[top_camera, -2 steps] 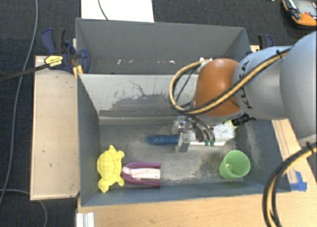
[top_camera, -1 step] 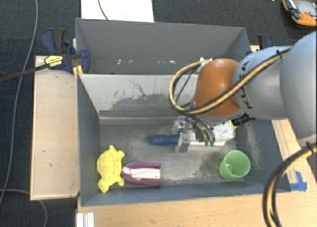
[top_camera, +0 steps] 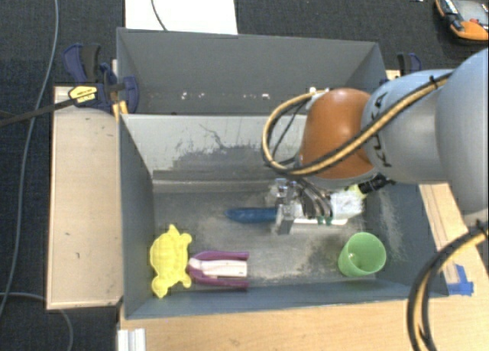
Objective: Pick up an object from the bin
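My gripper (top_camera: 289, 216) is down near the floor in the middle of the bin, under the orange wrist cover. A blue elongated thing (top_camera: 248, 215) lies just to its left, its right end reaching under the gripper. A white flat piece with green marks (top_camera: 327, 221) lies right beside the gripper on the right, and a white and yellow-green lump (top_camera: 348, 203) sits behind it. Whether anything is held is hidden from me.
A green cup (top_camera: 361, 255) lies at the front right. At the front left are a yellow turtle-shaped toy (top_camera: 169, 259) and a purple and white thing (top_camera: 219, 268). The arm covers the bin's right back part.
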`<move>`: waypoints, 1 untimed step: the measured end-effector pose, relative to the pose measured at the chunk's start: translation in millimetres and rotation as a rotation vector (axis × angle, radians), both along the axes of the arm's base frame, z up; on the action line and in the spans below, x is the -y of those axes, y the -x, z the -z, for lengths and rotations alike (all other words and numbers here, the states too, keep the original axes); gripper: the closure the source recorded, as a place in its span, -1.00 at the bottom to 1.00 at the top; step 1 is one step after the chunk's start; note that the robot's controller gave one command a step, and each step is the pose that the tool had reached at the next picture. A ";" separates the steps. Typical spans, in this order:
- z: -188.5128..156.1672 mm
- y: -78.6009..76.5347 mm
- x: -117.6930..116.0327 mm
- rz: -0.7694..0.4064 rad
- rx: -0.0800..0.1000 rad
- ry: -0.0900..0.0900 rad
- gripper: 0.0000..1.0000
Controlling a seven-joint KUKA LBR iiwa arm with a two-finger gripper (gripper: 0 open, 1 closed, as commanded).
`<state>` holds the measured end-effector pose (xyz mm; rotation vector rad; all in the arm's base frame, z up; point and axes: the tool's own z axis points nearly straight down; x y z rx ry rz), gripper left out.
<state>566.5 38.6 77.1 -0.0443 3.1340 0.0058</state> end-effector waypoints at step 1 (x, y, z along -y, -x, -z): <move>-8.6 -0.5 0.0 0.000 0.002 0.000 1.00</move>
